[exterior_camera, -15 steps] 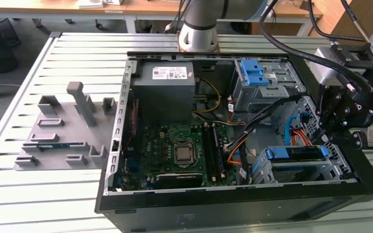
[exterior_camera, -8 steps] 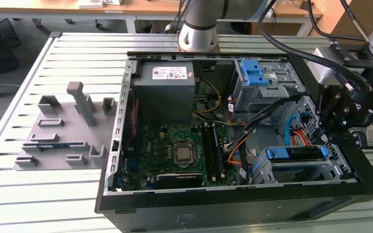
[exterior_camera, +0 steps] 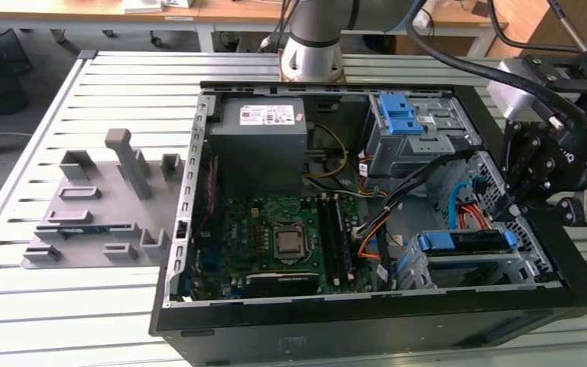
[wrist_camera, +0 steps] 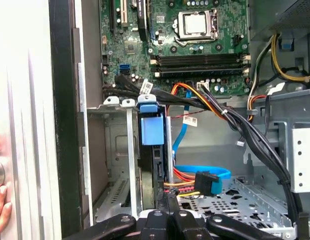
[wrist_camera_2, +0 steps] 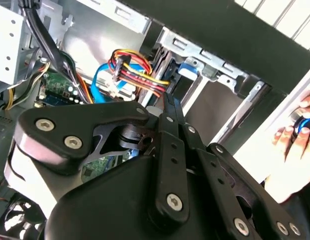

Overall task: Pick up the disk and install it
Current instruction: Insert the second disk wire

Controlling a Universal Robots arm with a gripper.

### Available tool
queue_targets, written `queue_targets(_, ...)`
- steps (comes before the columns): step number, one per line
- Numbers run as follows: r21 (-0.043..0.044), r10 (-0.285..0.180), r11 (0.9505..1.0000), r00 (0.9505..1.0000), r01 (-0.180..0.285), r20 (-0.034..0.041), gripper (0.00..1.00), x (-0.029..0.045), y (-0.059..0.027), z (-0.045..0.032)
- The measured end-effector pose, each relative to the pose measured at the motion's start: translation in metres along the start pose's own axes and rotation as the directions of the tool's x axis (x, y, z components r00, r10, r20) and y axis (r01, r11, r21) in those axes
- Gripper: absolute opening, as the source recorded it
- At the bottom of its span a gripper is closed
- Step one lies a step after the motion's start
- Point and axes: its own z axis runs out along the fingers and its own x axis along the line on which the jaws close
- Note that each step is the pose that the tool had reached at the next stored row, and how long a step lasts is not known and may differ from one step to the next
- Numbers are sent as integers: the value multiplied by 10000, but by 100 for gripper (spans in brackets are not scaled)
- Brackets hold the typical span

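Showing the disk (exterior_camera: 465,242) already seated in a drive cage (exterior_camera: 497,267) at the front of the open computer case (exterior_camera: 375,321), blue frame outward, so installation looks largely done. The gripper (exterior_camera: 538,200) hangs just beside it at the case wall; its jaws are shut.

Overhead exterior; wrist views inside case (exterior_camera: 375,329)
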Motion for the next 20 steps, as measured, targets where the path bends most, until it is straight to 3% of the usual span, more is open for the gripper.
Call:
queue_targets(3, 58, 2, 10000, 10000, -2, 31, 11, 5, 62, -33)
queue_targets(9, 143, 0, 9999, 10000, 0, 37, 11, 10, 134, -203)
queue_targets(15, 328, 1, 9995, 10000, -2, 52, 11, 19, 310, -243)
queue_targets(20, 348, 1, 9994, 10000, -2, 55, 11, -39, 344, -282)
